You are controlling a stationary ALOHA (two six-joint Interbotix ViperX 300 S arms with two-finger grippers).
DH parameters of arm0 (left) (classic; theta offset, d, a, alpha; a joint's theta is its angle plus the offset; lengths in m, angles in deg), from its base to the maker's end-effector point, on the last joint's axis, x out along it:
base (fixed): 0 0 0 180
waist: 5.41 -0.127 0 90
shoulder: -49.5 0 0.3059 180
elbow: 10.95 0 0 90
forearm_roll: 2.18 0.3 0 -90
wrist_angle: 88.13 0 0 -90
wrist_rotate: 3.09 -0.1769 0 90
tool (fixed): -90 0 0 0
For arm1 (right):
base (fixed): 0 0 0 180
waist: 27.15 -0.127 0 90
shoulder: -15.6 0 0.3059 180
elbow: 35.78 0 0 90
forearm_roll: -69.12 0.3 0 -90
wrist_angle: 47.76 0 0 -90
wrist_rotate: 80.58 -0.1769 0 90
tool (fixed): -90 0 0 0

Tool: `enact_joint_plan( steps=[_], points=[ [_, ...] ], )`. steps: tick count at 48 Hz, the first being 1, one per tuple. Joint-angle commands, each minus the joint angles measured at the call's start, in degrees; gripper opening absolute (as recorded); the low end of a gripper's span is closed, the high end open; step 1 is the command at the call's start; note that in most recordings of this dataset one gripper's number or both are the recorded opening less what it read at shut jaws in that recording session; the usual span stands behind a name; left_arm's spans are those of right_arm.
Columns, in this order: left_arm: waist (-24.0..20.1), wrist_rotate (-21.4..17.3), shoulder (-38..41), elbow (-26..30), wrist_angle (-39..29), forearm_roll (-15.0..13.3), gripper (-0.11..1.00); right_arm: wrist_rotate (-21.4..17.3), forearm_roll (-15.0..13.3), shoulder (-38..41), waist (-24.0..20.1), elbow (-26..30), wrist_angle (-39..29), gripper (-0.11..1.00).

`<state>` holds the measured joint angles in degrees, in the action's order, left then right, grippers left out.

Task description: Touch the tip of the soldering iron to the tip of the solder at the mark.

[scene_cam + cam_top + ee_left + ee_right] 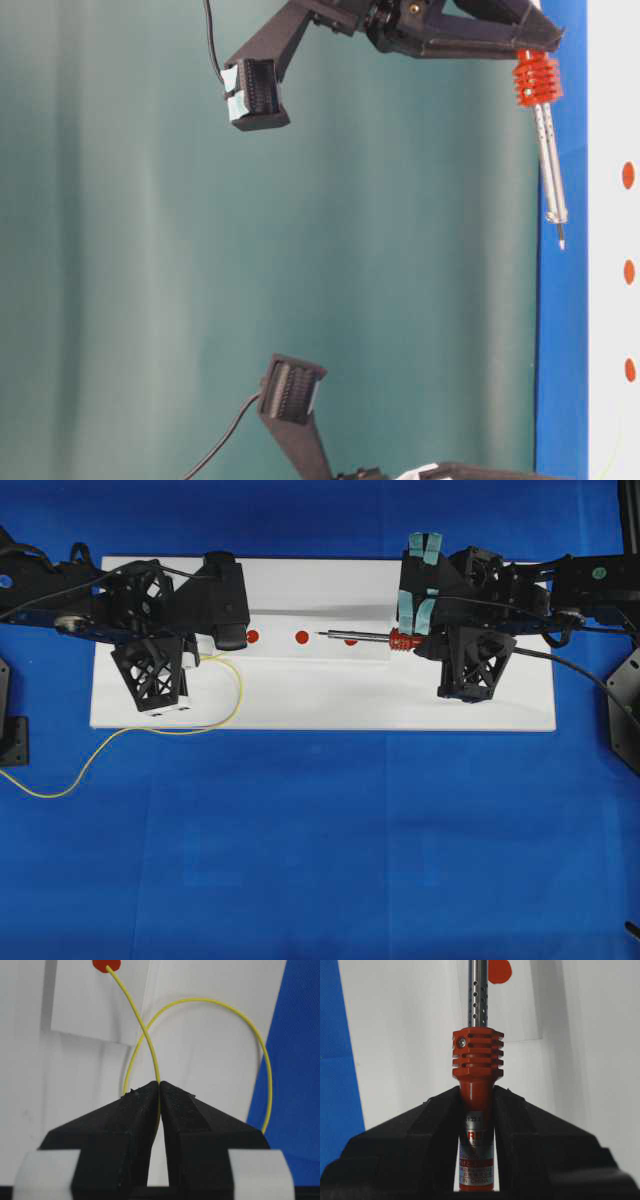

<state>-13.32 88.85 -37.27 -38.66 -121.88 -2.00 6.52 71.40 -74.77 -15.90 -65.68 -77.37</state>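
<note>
My left gripper (159, 1083) is shut on the thin yellow solder (145, 1030). The solder's free end reaches the leftmost red mark (106, 965) on the white board (320, 695). My right gripper (476, 1091) is shut on the red-orange body of the soldering iron (476, 1060), whose shaft points left. In the overhead view the iron's tip (320, 633) lies between the middle mark (302, 637) and the right mark (350, 640), apart from the solder. The table-level view shows the iron (548, 160) hanging a little above the board.
The solder (238, 685) loops over the board's left part and trails off onto the blue cloth (320, 860) at the left. A black cable (590, 675) runs from the iron to the right. A low raised white strip (300, 650) carries the marks.
</note>
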Motion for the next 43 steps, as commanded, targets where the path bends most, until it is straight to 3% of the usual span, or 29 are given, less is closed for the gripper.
enact_joint_plan(
  steps=[1, 24, 43],
  points=[
    [-0.44, 0.09, 0.0, 0.62, 0.88, 0.09, 0.03, -0.18, -0.09, -1.41, 0.09, 1.67, 0.53, 0.06],
    [-0.79, 0.09, 0.7, 0.7, 0.88, 0.09, 0.03, -0.09, -0.09, 0.44, 0.09, 3.34, 0.18, 0.06],
    [-0.7, 0.09, 0.79, 0.62, 0.7, 0.09, 0.03, 0.44, -0.09, 8.26, -0.35, 9.93, -0.53, 0.06]
  ],
)
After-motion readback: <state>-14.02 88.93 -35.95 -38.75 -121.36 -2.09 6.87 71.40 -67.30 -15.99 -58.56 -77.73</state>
